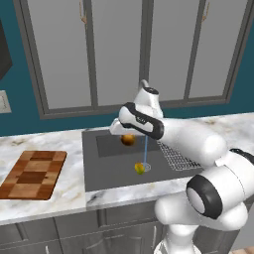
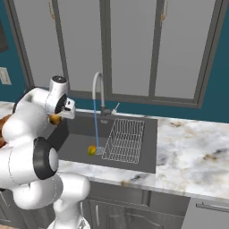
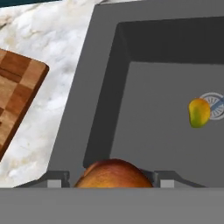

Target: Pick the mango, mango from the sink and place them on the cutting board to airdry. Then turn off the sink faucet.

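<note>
The gripper [image 3: 114, 183] pinches the orange-brown mango [image 3: 114, 174] above the sink [image 3: 100, 87], and the checkered cutting board [image 1: 32, 174] lies off to its left across the marble counter, while the yellow-green mango [image 1: 140, 168] sits by the drain.

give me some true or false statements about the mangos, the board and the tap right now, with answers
1. The orange-brown mango sits between the fingers of the gripper, above the sink. True.
2. The yellow-green mango lies on the cutting board. False: it lies in the sink beside the drain.
3. Water runs from the sink faucet. True.
4. The cutting board holds one mango. False: no fruit is on it.
5. The wire rack stands on the counter. False: it sits inside the sink.
</note>
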Tool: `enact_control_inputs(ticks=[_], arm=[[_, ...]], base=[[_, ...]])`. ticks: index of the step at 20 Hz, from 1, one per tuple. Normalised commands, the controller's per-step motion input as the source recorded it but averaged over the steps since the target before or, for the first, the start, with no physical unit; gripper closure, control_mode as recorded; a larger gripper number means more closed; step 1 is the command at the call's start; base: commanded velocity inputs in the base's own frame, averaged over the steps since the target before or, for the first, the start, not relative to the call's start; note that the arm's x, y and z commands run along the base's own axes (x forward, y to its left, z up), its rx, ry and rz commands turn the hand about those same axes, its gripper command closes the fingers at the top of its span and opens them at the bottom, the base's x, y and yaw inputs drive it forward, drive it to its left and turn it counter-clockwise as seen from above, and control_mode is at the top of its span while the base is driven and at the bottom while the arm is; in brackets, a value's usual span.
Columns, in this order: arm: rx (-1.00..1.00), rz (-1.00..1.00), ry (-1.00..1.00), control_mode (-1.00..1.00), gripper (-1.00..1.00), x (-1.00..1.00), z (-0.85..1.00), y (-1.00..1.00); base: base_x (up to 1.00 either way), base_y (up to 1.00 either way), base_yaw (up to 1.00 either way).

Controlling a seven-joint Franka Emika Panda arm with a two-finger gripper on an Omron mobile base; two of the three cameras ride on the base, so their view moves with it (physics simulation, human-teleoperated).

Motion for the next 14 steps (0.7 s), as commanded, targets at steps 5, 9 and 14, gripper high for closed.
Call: enact_control_inputs(ticks=[5, 9, 14], arm=[[-0.09, 0.03, -0.02, -1.00, 1.00, -0.35, 0.00, 0.73], [-0.05, 0.05, -0.11, -1.00, 1.00, -0.44, 0.02, 0.68], [-0.02, 0.08, -0.11, -1.00, 1.00, -0.41, 0.21, 0.55]], base=[[0.00, 0.00, 0.00], [0.00, 0.00, 0.00], [0.00, 0.00, 0.00]])
